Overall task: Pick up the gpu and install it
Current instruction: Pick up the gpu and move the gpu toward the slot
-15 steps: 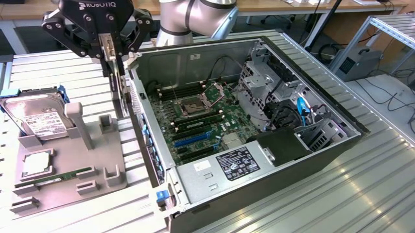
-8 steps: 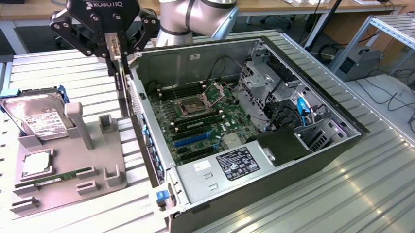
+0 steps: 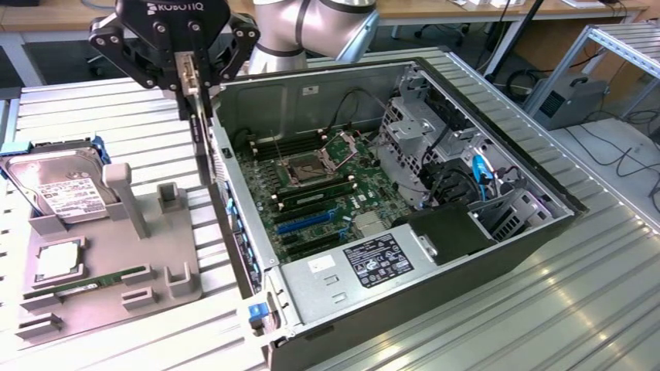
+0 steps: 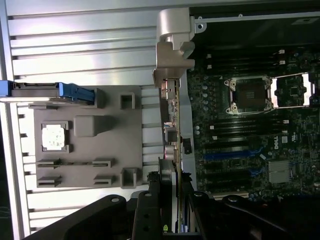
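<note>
My gripper (image 3: 187,76) hangs high at the exterior view's left, shut on the gpu (image 3: 188,86), a thin card held edge-on with its silver bracket at the far end. The card is in the air, by the left wall of the open computer case (image 3: 222,166). In the wrist view the gpu (image 4: 170,125) runs as a narrow edge out from between the black fingers (image 4: 152,200) to its grey bracket end (image 4: 172,47). It lies along the case wall, beside the motherboard (image 4: 250,130). The blue expansion slots (image 3: 306,222) lie bare on the board.
A grey holder tray (image 3: 113,255) on the exterior view's left carries a hard drive (image 3: 62,189), a CPU (image 3: 57,263) and a RAM stick (image 3: 88,284). Inside the case are the drive cage (image 3: 413,143), cables and the power supply (image 3: 376,259). The table is ribbed metal.
</note>
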Controlling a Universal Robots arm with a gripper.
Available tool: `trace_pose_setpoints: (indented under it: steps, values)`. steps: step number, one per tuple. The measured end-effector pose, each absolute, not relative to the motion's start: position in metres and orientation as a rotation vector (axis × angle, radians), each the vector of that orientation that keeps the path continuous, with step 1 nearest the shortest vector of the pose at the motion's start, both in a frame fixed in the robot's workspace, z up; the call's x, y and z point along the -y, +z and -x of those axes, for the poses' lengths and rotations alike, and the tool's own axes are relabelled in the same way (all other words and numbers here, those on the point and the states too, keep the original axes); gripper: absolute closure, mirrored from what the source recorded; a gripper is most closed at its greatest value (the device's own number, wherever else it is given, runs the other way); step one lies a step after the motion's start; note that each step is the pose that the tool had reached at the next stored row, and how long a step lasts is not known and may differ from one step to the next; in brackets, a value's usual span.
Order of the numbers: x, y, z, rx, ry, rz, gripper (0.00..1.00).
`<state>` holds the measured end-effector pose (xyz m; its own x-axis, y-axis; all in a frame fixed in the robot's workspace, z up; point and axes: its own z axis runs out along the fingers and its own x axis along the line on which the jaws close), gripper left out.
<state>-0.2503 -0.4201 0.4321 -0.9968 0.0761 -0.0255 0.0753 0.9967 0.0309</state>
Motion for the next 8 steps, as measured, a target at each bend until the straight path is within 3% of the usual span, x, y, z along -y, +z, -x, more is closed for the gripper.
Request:
trace_pose_setpoints:
  steps: [8]
  values:
    - [0.4201, 0.4321, 0.2439, -3.112, 0.047, -0.118, 0.73]
